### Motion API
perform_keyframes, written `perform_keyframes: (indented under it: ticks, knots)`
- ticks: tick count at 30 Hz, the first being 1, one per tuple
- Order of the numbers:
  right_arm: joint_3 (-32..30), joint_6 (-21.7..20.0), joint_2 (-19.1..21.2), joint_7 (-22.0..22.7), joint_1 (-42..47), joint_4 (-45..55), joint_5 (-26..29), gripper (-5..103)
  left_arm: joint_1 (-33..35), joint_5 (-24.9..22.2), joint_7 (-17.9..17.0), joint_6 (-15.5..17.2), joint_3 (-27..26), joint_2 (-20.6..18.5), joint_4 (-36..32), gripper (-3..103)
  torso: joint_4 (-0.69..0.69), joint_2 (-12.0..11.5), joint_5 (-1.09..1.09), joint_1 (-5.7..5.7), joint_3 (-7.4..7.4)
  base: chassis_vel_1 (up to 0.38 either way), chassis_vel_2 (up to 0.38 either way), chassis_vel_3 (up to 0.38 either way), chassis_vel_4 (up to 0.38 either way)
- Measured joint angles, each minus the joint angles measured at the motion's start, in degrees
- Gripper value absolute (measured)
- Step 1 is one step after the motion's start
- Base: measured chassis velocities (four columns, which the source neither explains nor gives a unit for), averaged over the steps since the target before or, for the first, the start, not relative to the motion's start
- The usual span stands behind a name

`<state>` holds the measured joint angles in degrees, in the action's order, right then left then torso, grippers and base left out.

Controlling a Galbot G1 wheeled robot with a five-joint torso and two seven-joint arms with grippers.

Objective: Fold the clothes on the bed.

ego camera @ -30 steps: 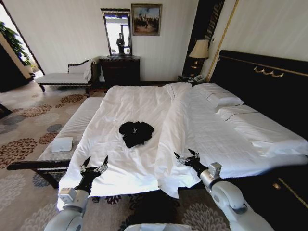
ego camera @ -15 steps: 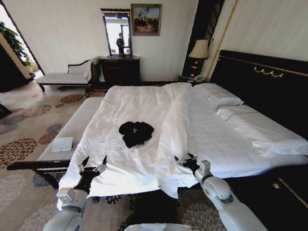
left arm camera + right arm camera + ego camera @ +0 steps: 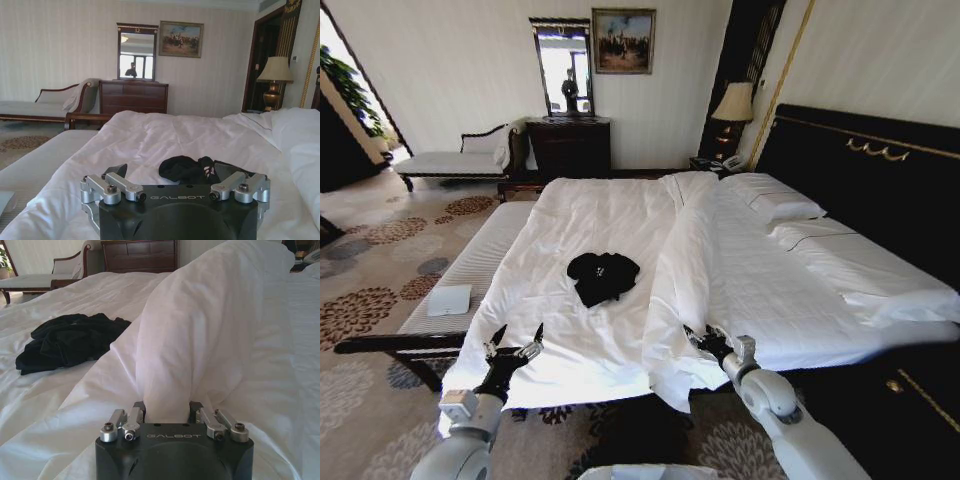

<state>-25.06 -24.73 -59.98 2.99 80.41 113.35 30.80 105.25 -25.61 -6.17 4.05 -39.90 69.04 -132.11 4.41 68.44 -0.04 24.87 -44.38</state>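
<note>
The clothes, one black T-shirt (image 3: 603,276), lie crumpled on the white sheet of the bed (image 3: 590,210), left of a long raised fold of the duvet (image 3: 685,260). My left gripper (image 3: 515,343) hovers open over the bed's near edge, short of the T-shirt (image 3: 192,169), which lies beyond the left gripper (image 3: 175,174). My right gripper (image 3: 705,338) is at the near end of the duvet fold. In the right wrist view the right gripper (image 3: 167,410) is closing on the fold of duvet (image 3: 215,325), with the T-shirt (image 3: 70,340) off to one side.
White pillows (image 3: 775,200) lie against the dark headboard (image 3: 880,170). A striped bench (image 3: 470,265) with a folded white cloth (image 3: 448,299) runs along the bed's left side. A chaise (image 3: 450,160), a dresser (image 3: 570,145) and a lamp (image 3: 735,102) stand by the far wall.
My right gripper has moved down to the duvet fold, and its fingers have gone from spread to closing on it. The left gripper has barely moved.
</note>
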Motion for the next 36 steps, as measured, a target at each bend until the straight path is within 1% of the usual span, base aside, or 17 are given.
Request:
perform_keyframes:
  ticks: [1, 3, 4, 6, 7, 10, 11, 12, 21, 23, 24, 25, 28, 30, 32, 35, 36]
  knots:
    - [0.0, 0.0, 0.0, 0.0, 0.0, 0.0, 0.0, 44, 0.0, 0.0, 0.0, 0.0, 0.0, 0.0, 0.0, 98, 0.0, 0.0, 0.0, 0.0, 0.0, 0.0, 0.0, 0.0, 0.0]
    - [-0.27, 0.14, 0.03, -0.05, 0.26, 0.33, -0.03, 34, 0.23, 0.1, -0.01, 0.0, -0.02, 0.04, -0.14, 98, 0.0, 0.0, 0.0, 0.0, 0.0, 0.0, 0.0, 0.0, 0.0]
    - [-0.3, 0.17, 0.04, -0.05, 0.3, 0.35, -0.1, 34, 0.3, 0.16, -0.01, 0.0, -0.02, 0.11, -0.14, 98, 0.0, 0.0, 0.0, 0.0, 0.0, 0.0, 0.0, 0.0, 0.0]
    - [-0.34, 0.29, -0.01, -0.05, 0.33, 0.42, -0.27, 23, 0.49, 0.31, -0.01, 0.0, 0.06, 0.29, -0.15, 98, 0.0, 0.0, 0.0, 0.0, 0.0, 0.0, 0.0, 0.0, 0.0]
    - [-0.34, 0.29, -0.01, -0.05, 0.33, 0.42, -0.27, 23, 0.49, 0.31, -0.01, 0.0, 0.06, 0.29, -0.15, 98, 0.0, 0.0, 0.0, 0.0, 0.0, 0.0, 0.0, 0.0, 0.0]
    - [-0.4, 0.36, -0.23, -0.04, 0.37, 0.83, -0.33, 7, 0.5, 0.42, -0.01, -0.02, 0.13, 0.38, -0.19, 98, 0.0, 0.0, 0.0, 0.0, 0.0, 0.0, 0.0, 0.0, 0.0]
    - [-0.41, 0.36, -0.28, -0.02, 0.4, 1.0, -0.32, 7, 0.46, 0.42, -0.01, -0.03, 0.13, 0.4, -0.19, 98, 0.0, 0.0, 0.0, 0.0, 0.0, 0.0, 0.0, 0.0, 0.0]
    - [-0.43, 0.36, -0.33, -0.02, 0.47, 1.26, -0.31, 4, 0.42, 0.42, -0.02, -0.03, 0.13, 0.41, -0.19, 98, 0.0, 0.0, 0.0, 0.0, 0.0, 0.0, 0.0, 0.0, 0.0]
    - [-2.06, 0.36, -0.76, 0.02, 1.25, 2.28, -0.16, 3, 0.26, 0.42, -0.02, -0.07, 0.36, 0.59, -0.06, 98, -0.01, 0.0, 0.01, 0.0, 0.0, 0.0, 0.0, 0.0, 0.0]
    - [-4.04, 0.11, -1.86, 0.72, 2.04, 3.56, 1.13, 3, 0.02, 0.43, -0.02, -0.07, 0.49, 0.58, 0.18, 98, -0.02, 0.0, 0.0, 0.0, 0.0, 0.0, 0.0, 0.0, 0.0]
    - [-6.24, -0.13, -3.55, 1.31, 3.1, 4.9, 2.66, 3, -0.23, 0.43, -0.02, -0.07, 0.55, 0.61, 0.29, 98, -0.01, 0.0, 0.01, 0.0, 0.0, 0.0, 0.0, 0.0, 0.0]
    - [-6.24, -0.13, -3.55, 1.31, 3.1, 4.9, 2.66, 3, -0.23, 0.43, -0.02, -0.07, 0.55, 0.61, 0.29, 98, -0.01, 0.0, 0.01, 0.0, 0.0, 0.0, 0.0, 0.0, 0.0]
    - [-12.05, -0.16, -6.76, 2.02, 6.53, 7.43, 5.51, 3, -0.52, 0.26, -0.02, -0.08, 0.57, 0.71, 0.5, 98, -0.01, 0.0, 0.01, 0.0, 0.0, 0.0, 0.0, 0.0, 0.0]
    - [-13.97, 0.26, -7.31, 2.01, 7.94, 8.02, 5.16, 3, -0.62, 0.21, -0.02, -0.09, 0.58, 0.68, 0.65, 98, -0.02, 0.0, 0.0, 0.0, 0.0, 0.0, 0.0, 0.0, 0.0]
    - [-18.16, 1.76, -8.11, 1.72, 10.85, 9.06, 3.53, 3, -1.09, 0.12, -0.01, -0.13, 0.65, 0.62, 1.0, 98, -0.01, 0.0, 0.0, 0.0, 0.0, 0.0, 0.0, 0.0, 0.0]
    - [-25.35, 4.08, -9.02, 1.09, 14.59, 10.06, 3.29, 3, -1.8, -0.1, -0.11, -0.13, 1.06, 0.58, 1.53, 98, 0.0, 0.01, 0.0, -0.01, 0.0, 0.0, 0.0, 0.0, 0.0]
    - [-25.35, 4.08, -9.02, 1.09, 14.59, 10.06, 3.29, 3, -1.8, -0.1, -0.11, -0.13, 1.06, 0.58, 1.53, 98, 0.0, 0.01, 0.0, -0.01, 0.0, 0.0, 0.0, 0.0, 0.0]
